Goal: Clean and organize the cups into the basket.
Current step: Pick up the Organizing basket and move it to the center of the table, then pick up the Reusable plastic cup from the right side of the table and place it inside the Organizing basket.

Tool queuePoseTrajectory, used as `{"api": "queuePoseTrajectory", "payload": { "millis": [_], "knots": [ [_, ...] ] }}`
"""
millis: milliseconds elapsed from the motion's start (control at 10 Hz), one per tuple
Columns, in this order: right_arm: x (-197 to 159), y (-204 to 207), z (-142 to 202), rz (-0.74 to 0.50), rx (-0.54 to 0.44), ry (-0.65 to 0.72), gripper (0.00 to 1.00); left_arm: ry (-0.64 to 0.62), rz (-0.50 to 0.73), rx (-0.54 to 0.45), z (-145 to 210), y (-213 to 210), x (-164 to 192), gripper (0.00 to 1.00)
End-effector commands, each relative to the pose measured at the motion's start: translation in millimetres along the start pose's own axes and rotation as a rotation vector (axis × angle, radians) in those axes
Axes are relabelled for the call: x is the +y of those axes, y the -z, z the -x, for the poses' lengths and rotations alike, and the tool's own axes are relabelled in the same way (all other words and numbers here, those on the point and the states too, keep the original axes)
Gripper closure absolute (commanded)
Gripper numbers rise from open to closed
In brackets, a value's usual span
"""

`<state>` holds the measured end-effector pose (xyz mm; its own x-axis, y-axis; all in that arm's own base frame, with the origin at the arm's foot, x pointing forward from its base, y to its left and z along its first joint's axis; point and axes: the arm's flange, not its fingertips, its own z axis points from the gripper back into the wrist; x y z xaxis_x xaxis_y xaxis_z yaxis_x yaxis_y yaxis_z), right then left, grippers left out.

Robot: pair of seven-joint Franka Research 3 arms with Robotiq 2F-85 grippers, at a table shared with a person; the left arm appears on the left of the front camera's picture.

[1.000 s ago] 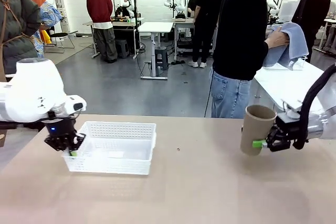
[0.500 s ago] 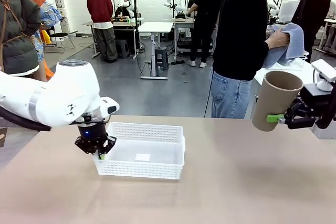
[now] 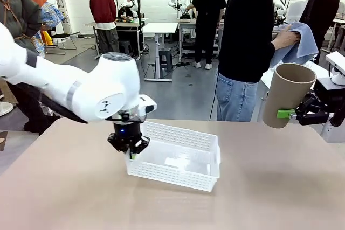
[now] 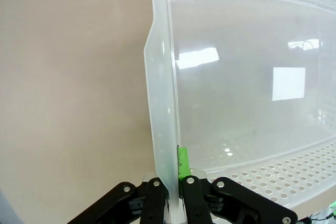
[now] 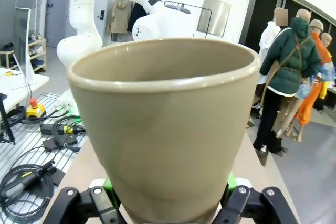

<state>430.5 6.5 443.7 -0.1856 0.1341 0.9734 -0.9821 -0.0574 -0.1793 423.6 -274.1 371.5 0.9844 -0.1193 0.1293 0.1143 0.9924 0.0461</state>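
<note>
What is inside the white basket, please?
The basket holds nothing but a white square patch on its floor. The left gripper, shut on its wall, hides a small part.

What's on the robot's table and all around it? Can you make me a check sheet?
Surface: tan table, with the basket on it.
Job's things: white basket, no cups inside; one tan cup held up in the air at the right.
Clutter: nothing seen.
Hands: left hand shut on the basket's side wall; right hand shut on the cup near its bottom.
Cables: black cables on the floor grating, in the right wrist view.
Surroundings: person at the far side holding a blue cloth; more people and tables farther back.
</note>
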Motion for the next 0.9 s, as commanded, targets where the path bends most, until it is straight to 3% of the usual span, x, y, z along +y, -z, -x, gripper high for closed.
{"api": "queuePoseTrajectory", "payload": {
  "millis": [0,300,400,800],
  "knots": [
    [1.3,1.8,0.5,-0.014,0.001,-0.010,0.37,-0.013,-0.037,0.030,-16.0,8.3,-26.9,1.00],
    [1.3,1.8,0.5,-0.014,0.001,-0.010,0.37,0.007,-0.002,0.018,-3.2,3.4,-14.3,1.00],
    [0.0,0.9,0.1,-0.002,0.000,-0.001,0.19,0.007,-0.002,0.018,-3.2,3.4,-14.3,1.00],
    [-21.0,92.6,-104.8,-0.014,0.575,0.165,0.19,0.007,-0.002,0.018,-3.2,3.4,-14.3,1.00]
  ]
}}
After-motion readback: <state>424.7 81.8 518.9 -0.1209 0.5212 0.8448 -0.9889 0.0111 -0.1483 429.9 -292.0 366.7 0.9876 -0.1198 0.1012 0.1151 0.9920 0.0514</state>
